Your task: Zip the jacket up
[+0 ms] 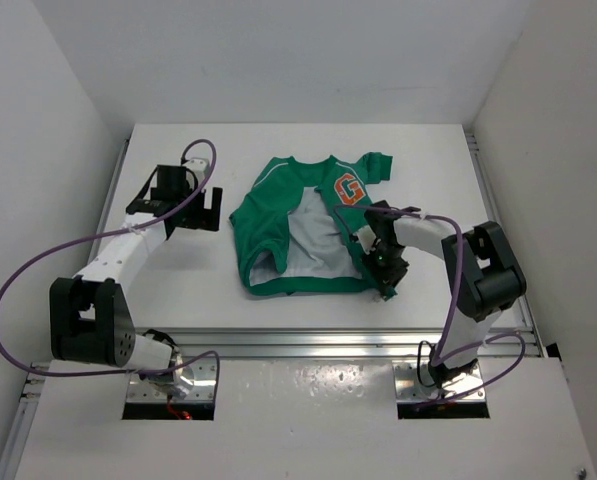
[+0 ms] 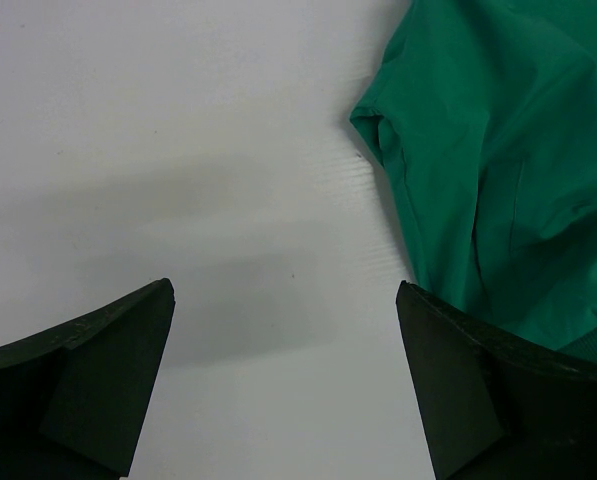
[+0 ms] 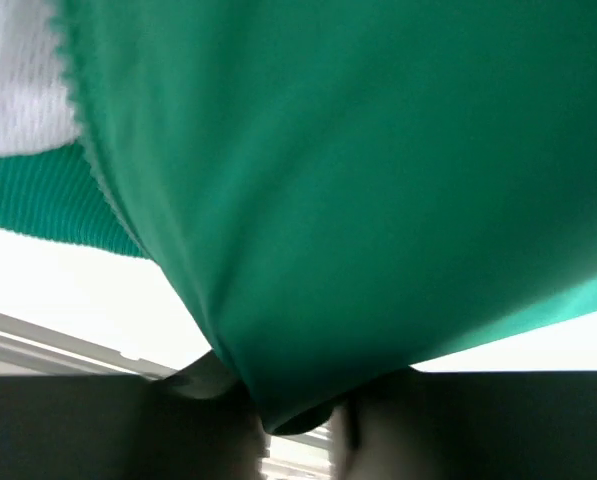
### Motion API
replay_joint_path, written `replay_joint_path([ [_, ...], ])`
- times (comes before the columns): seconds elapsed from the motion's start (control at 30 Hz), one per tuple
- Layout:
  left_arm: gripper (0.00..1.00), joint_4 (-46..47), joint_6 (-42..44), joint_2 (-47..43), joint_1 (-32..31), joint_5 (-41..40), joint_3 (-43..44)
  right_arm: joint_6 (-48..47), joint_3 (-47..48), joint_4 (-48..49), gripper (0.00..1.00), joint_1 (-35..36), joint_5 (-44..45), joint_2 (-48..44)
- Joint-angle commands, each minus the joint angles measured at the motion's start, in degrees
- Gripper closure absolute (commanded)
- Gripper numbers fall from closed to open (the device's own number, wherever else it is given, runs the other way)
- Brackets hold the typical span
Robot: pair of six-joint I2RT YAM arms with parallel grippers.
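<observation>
The green jacket (image 1: 278, 215) lies open on the white table, its pale grey lining showing and an orange "G" (image 1: 350, 189) on the right chest panel. My right gripper (image 1: 386, 270) is at the jacket's lower right front corner, shut on a fold of the green fabric (image 3: 358, 200), which fills the right wrist view and drapes down between the fingers. My left gripper (image 1: 196, 208) is open and empty over bare table, left of the jacket. In the left wrist view its fingers (image 2: 458, 400) frame the white surface, with the jacket's sleeve (image 2: 498, 160) at the upper right.
White walls enclose the table on three sides. An aluminium rail (image 1: 338, 343) runs along the near edge. Purple cables (image 1: 38, 270) loop from both arms.
</observation>
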Motion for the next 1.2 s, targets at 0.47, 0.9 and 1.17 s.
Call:
replay_joint_path([
  [0.47, 0.01, 2.1, 3.7, -8.4, -0.6, 12.9, -5.9, -1.8, -1.4, -0.1, 1.00, -5.2, -35.2, -18.2],
  [0.9, 0.01, -5.0, 0.5, -4.8, -18.6, 4.2, -0.5, 6.6, 0.1, 2.5, 1.00, -5.7, -39.7, -14.8],
  [1.17, 0.01, -11.4, -2.7, 5.4, -24.8, -2.0, 9.4, 8.6, 0.1, 3.2, 1.00, -5.6, -38.7, -14.0],
])
